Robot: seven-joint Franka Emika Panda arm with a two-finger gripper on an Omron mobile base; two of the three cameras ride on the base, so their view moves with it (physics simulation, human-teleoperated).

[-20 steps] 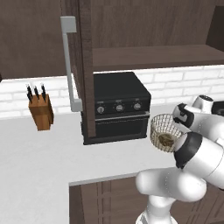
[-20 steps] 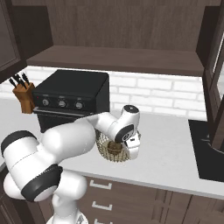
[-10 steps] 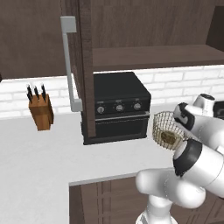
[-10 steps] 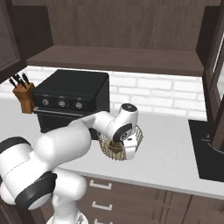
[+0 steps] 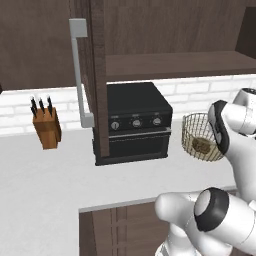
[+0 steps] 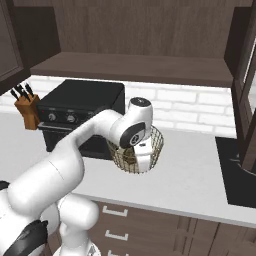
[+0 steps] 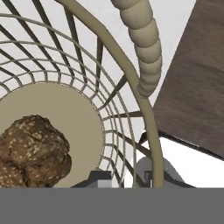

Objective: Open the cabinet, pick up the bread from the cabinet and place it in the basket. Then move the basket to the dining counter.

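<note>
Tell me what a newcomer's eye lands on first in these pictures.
First, the tan wire basket held tilted above the white worktop right of the black oven, with the white arm bent over it. The tool straddles the basket's rim, and the brown bread lies on the basket's floor. Behind, the dark cabinet stands open, its door edge with the grey bar handle hanging in front of the oven.

The basket (image 7: 131,78) is seen from close above, its tan wire ribs curving down to a flat round tan base. The bread (image 7: 33,151), a mottled brown lump, is seen lying on that base at the lower left. The rim is straddled by the dark fingers (image 7: 151,175) at the bottom edge. A beaded tan handle is arched above. White bench (image 7: 192,168) and a dark brown panel (image 7: 197,87) are seen beyond the rim.
</note>
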